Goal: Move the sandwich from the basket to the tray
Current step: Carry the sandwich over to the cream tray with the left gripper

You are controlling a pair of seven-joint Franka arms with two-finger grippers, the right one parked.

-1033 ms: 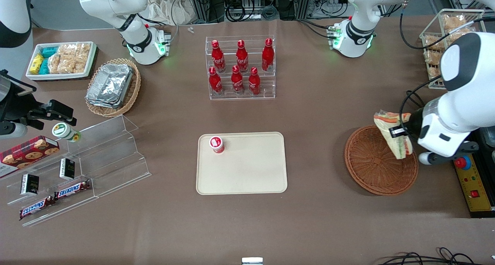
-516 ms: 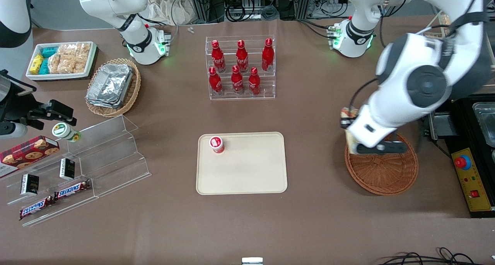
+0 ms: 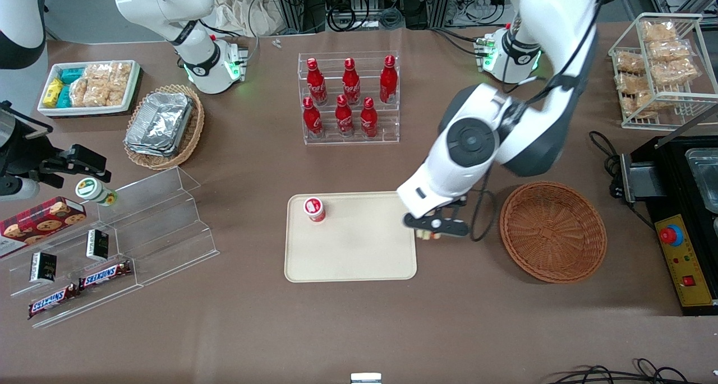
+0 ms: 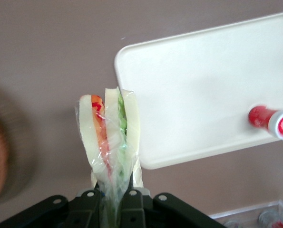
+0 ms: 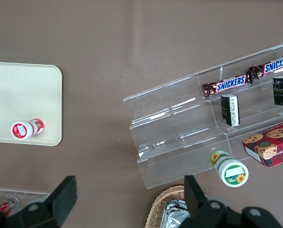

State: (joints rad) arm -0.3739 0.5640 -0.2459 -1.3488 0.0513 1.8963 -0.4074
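My left gripper (image 3: pixel 435 227) hangs above the table at the edge of the cream tray (image 3: pixel 359 255) that faces the working arm's end, between tray and basket. It is shut on the clear-wrapped sandwich (image 4: pixel 110 137), a white bread wedge with green and orange-red filling, held upright by its narrow end between the black fingers (image 4: pixel 131 202). In the front view the arm hides nearly all of the sandwich. A corner of the tray (image 4: pixel 198 85) lies just past the sandwich's tip. The round reddish-brown basket (image 3: pixel 552 232) holds nothing.
A red-capped cup (image 3: pixel 314 209) stands on the tray's corner nearest the bottle rack (image 3: pixel 349 98). A clear acrylic shelf (image 3: pixel 140 227) and a foil-container basket (image 3: pixel 164 125) lie toward the parked arm's end. A wire rack (image 3: pixel 656 70) and black control box (image 3: pixel 687 260) flank the working arm's end.
The arm swung from above the basket to the tray's edge, carrying the sandwich with it. The basket is now uncovered and bare.
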